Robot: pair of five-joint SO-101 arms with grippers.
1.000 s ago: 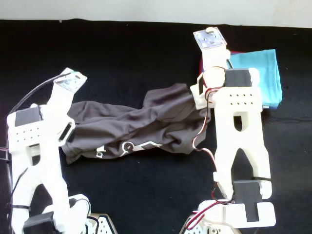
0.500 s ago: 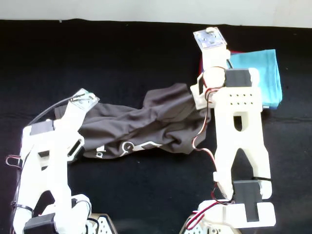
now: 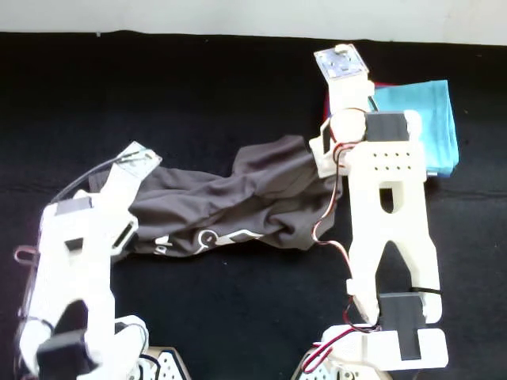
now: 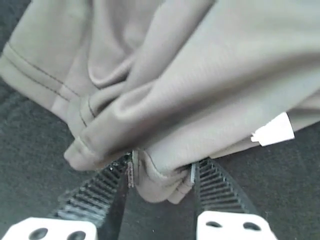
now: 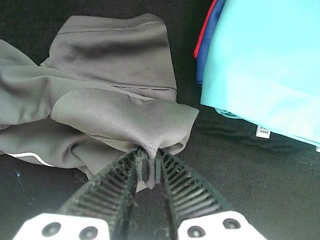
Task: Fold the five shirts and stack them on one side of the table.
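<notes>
Across the middle of the table (image 3: 198,87), the grey shirt (image 3: 230,202) lay crumpled, strung between the two arms. The left gripper (image 4: 161,171) was part open around a bunched hem fold at the end nearer the table's left edge, its fingers (image 4: 210,180) still apart with the cloth loose between them. The right gripper (image 5: 147,156) pinched a small peak of fabric at the opposite end, its fingers almost together on the cloth. White printed lettering (image 4: 272,131) showed close to the left gripper.

The step in hand appeared to be spreading the garment flat ahead of folding. To do it well, the two grippers, once both held cloth, would probably need to draw apart along the table's length until the creases went out, kept low so that the cloth slid flat rather than lifted. Both grippers looked to be at bunched material, not at clean corners; a regrasp at a hem corner or a shoulder would likely give a squarer layout. Any pull by the right arm should be judged so as not to disturb the stack (image 3: 420,127) just beside it.

Toward the far right corner of the table, that stack served as the collecting place for finished work. A turquoise shirt (image 5: 270,60) lay on top, with a blue layer (image 5: 210,45) and a red edge (image 5: 205,30) visible beneath. How many shirts it held could not be told
</notes>
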